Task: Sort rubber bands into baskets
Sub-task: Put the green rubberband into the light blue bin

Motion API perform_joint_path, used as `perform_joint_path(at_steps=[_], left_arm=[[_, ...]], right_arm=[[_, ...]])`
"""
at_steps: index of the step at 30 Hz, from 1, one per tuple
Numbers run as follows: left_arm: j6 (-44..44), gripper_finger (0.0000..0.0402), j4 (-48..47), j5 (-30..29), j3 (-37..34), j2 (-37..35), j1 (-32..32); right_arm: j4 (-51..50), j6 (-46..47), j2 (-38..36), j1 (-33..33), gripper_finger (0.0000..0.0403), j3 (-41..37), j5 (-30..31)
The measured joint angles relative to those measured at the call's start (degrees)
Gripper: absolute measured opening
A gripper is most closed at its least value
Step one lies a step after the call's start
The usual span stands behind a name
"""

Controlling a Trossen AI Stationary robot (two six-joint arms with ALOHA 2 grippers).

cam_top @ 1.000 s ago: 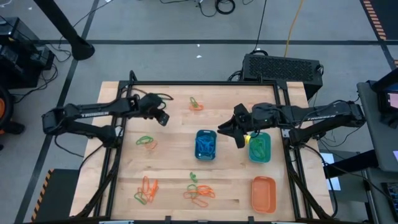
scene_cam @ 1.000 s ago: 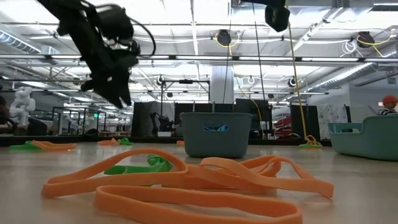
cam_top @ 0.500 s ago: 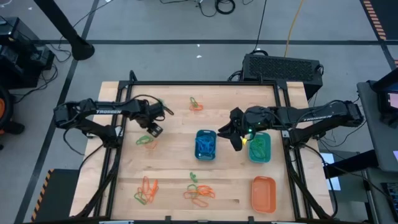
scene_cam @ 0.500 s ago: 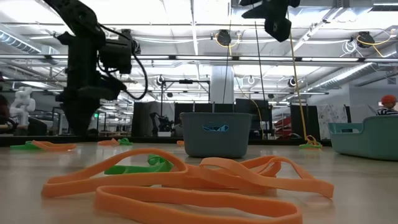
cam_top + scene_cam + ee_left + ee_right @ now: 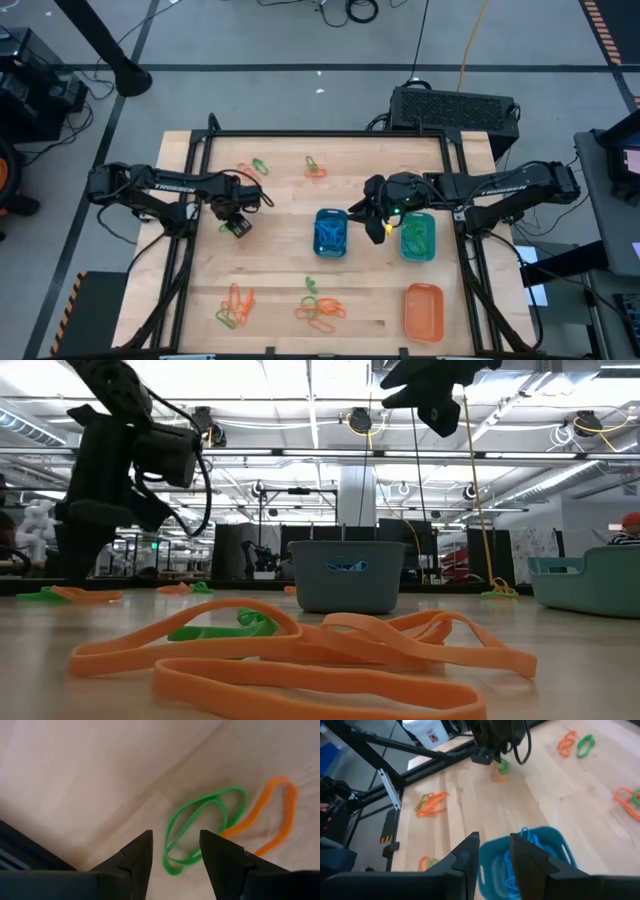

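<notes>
Left pincer (image 5: pixel 175 852): fingers apart, over green rubber band (image 5: pixel 200 827) and orange band (image 5: pixel 270 820) on counter (image 5: pixel 280 270). Right pincer (image 5: pixel 494 855): narrow gap, empty, above blue basket (image 5: pixel 545 857).

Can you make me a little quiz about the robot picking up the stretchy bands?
1. True or false: the small rounded orange plastic basket has bands inside.
2. The left gripper hangs with open fingers over a thin green rubber band. What colour is the thin band lying against it?
A. blue
B. orange
C. pink
3. Fill in: the right gripper hovers between the rounded blue plastic basket and the rounded ____ plastic basket.

Key:
1. False, it looks empty.
2. B
3. teal-green
</notes>
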Motion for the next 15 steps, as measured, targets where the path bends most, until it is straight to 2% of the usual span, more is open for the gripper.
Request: perform_joint_path(at_steps=[15], left_arm=[[1.58, 0.0171, 5.01, -1.18, -1.21, 0.8, 0.11]], right_arm=[[0.44, -1.04, -0.09, -1.79, 0.01, 0.0, -0.1]])
